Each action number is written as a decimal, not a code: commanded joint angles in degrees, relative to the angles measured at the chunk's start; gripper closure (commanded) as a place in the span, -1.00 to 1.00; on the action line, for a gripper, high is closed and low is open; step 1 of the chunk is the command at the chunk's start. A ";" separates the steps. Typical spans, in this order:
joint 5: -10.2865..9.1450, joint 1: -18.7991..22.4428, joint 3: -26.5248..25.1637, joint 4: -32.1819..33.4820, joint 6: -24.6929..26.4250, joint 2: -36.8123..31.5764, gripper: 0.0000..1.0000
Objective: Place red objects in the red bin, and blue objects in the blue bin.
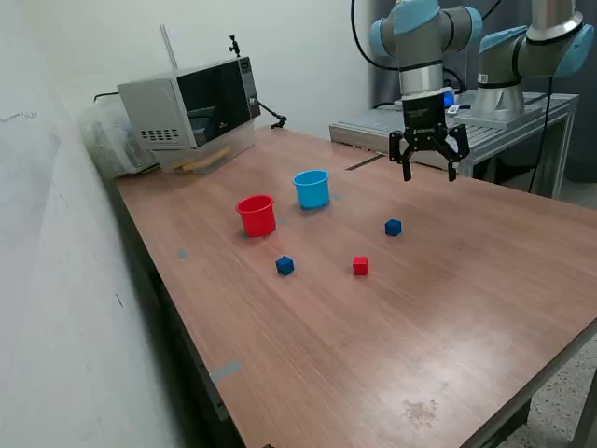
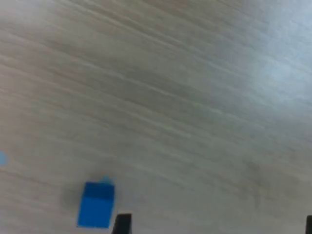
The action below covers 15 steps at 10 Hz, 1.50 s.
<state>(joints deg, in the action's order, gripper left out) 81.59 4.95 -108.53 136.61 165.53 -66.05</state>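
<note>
In the exterior view a red cup-shaped bin and a light blue cup-shaped bin stand side by side on the wooden table. One red cube and two dark blue cubes lie in front of them; a second red cube is not in view. My gripper hangs open and empty above the table, beyond the blue cube on the exterior view's right. The blurred wrist view shows one blue cube on the table, close beside one fingertip.
A microwave stands at the table's far corner on the exterior view's left. A metal bench with a second robot arm's base stands behind the table. A wall runs along the exterior view's left.
</note>
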 commanded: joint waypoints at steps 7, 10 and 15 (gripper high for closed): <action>0.15 -3.19 10.16 -0.11 -6.98 10.68 -1.00; 0.41 -3.28 11.85 -0.03 -5.31 12.35 -1.00; 6.18 -4.77 12.29 0.24 -0.85 14.01 -1.00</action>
<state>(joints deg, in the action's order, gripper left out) 83.54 0.61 -96.95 136.96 161.57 -53.42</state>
